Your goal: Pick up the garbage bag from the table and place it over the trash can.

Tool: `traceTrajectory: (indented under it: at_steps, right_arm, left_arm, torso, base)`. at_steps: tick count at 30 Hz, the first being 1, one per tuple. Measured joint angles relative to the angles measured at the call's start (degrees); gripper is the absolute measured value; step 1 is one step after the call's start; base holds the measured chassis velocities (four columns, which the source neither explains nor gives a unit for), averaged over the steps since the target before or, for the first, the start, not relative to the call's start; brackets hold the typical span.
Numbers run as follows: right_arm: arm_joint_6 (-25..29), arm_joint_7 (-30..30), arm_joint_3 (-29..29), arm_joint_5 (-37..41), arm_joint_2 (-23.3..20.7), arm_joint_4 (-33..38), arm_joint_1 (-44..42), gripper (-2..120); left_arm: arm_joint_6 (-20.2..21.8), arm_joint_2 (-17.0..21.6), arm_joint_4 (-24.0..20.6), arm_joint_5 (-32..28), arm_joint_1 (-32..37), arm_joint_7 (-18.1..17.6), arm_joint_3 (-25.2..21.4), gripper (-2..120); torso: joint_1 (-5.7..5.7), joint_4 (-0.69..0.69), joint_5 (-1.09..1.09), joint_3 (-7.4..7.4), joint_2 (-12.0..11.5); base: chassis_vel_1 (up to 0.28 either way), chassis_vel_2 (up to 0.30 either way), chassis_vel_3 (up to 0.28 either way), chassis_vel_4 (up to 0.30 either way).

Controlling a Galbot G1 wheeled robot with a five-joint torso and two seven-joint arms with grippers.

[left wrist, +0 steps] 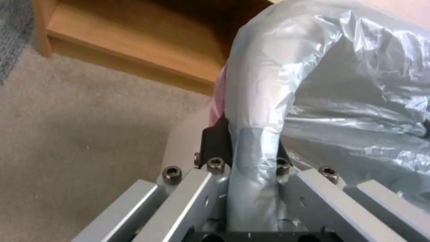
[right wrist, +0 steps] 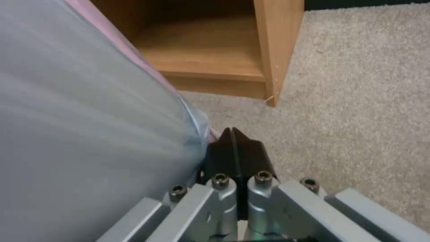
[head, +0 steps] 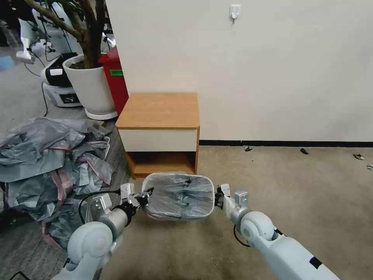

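One garbage bag (head: 178, 196) stretched over one trash can (head: 208, 212), one table (head: 159, 111), two grippers (head: 144, 199) (head: 218, 198), one heap of bags (head: 50, 163), one planter pot (head: 91, 89), one red bin (head: 115, 77).

White rounded arms, black cables, silver-grey bracketed wrists with hex screws, each claw's pads black.

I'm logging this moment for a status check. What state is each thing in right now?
garbage bag: stretched over the trash can's rim, lining it.
trash can: upright on the carpet before the table.
table: top bare.
left gripper: astride the bagged rim.
right gripper: shut, beside the bag.
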Motion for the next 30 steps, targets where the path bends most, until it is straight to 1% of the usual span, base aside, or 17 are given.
traceTrajectory:
  at_steps: [8, 11, 20, 24, 26, 27, 28, 29, 30]
  right_arm:
    - [0.31, -0.11, -0.40, -3.19, 0.01, -1.15, -0.12, 0]
    - [0.51, -0.12, -0.64, -4.83, 0.22, -2.65, 0.14, 0]
    - [0.98, 0.02, -0.48, -6.64, -0.11, -3.82, 0.13, 0]
    - [0.99, 0.65, -0.05, -7.77, -0.91, -3.68, -0.22, 0]
    - [1.41, 1.70, 1.03, -10.04, -2.27, -2.74, -1.06, 0]
    - [1.41, 1.70, 1.03, -10.04, -2.27, -2.74, -1.06, 0]
    - [1.80, 2.25, 1.48, -10.59, -2.77, -2.30, -1.40, 3]
    - [2.29, 2.65, 2.05, -11.05, -3.27, -1.95, -1.75, 10]
    - [2.29, 2.65, 2.05, -11.05, -3.27, -1.95, -1.75, 10]
  left_arm:
    - [0.02, 0.00, -0.44, -0.95, 0.26, -0.14, -0.14, 3]
    - [0.10, 0.31, -1.08, -2.18, 0.56, -0.64, -0.45, 3]
    - [0.10, 0.39, -1.34, -2.63, 0.94, -0.80, -1.16, 3]
    - [-0.03, 0.31, -0.92, -2.74, 0.55, -0.78, -1.85, 2]
    - [-0.29, 0.55, 0.20, -2.73, -0.18, -0.89, -2.64, 2]
    - [-0.29, 0.55, 0.20, -2.73, -0.18, -0.89, -2.64, 2]
    - [-0.37, 0.66, 0.52, -2.70, -0.37, -0.90, -2.74, 2]
    - [-0.51, 0.70, 0.83, -2.64, -0.60, -0.94, -2.84, 2]
    - [-0.51, 0.70, 0.83, -2.64, -0.60, -0.94, -2.84, 2]
  torso:
    - [0.00, 0.00, 0.00, 0.00, 0.00]
    - [0.00, 0.00, 0.00, 0.00, 0.00]
    - [0.00, 0.00, 0.00, 0.00, 0.00]
    - [0.00, 0.00, 0.00, 0.00, 0.00]
    - [0.00, 0.00, 0.01, 0.00, 0.00]
    - [0.00, 0.00, 0.01, 0.00, 0.00]
    - [0.00, 0.00, 0.00, 0.00, 0.00]
    - [0.00, 0.00, 0.00, 0.00, 0.00]
    - [0.00, 0.00, 0.00, 0.00, 0.00]
  base:
    - [0.000, 0.000, 0.000, 0.000]
    - [0.000, 0.000, 0.000, 0.000]
    - [0.000, 0.000, 0.000, 0.000]
    - [0.000, 0.000, 0.000, 0.000]
    - [0.000, 0.000, 0.000, 0.000]
    - [0.000, 0.000, 0.000, 0.000]
    - [0.000, 0.000, 0.000, 0.000]
    - [0.000, 0.000, 0.000, 0.000]
    - [0.000, 0.000, 0.000, 0.000]
